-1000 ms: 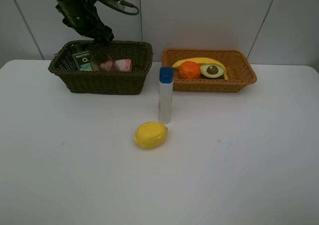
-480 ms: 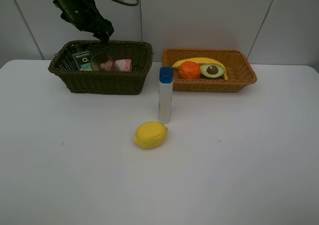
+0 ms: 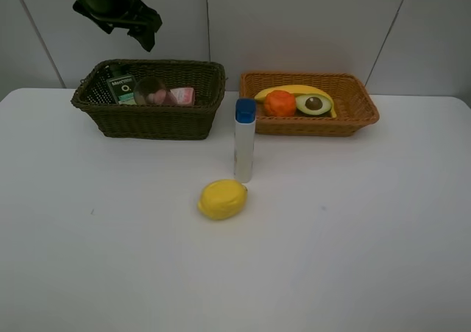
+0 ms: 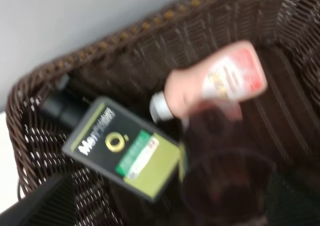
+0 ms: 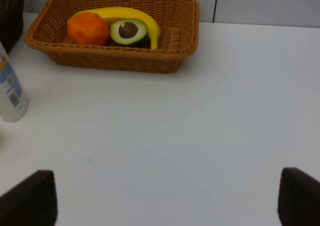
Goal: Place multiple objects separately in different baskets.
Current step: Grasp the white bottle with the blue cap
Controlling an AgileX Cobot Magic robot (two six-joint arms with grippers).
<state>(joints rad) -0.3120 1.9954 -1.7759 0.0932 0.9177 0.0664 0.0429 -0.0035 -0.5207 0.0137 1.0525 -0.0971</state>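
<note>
My left claw (image 3: 146, 30) hangs wide open and empty above the dark basket (image 3: 147, 118). Inside, the green pump bottle (image 4: 122, 153) lies flat, label up (I can read "Mer" and a gold "O"). The pink bottle (image 4: 220, 80) lies flat too, cap toward it. My right claw (image 5: 165, 206) is open and empty. The white bottle (image 3: 244, 144) stands upright on the table (image 3: 368, 236), blue cap up.

The surface (image 3: 368, 236) is showing plain white. The dark basket (image 3: 147, 118) is showing a brown-olive weave, the tan basket (image 3: 353, 118) an orange-tan one. The banana (image 3: 294, 90) is showing yellow, the orange (image 3: 279, 103) is glowing orange, and the avocado (image 3: 314, 104) is showing green flesh around a brown pit. The lemon (image 3: 221, 199) is showing bright yellow. The tall bottle (image 3: 244, 152) is showing white under a blue cap (image 3: 245, 110). The pump bottle (image 4: 90, 136) is showing dark green with a green-and-white label (image 4: 137, 158). The small bottle (image 4: 220, 80) is showing pink, and the tumbler (image 4: 225, 186) is looking translucent pinkish.
</note>
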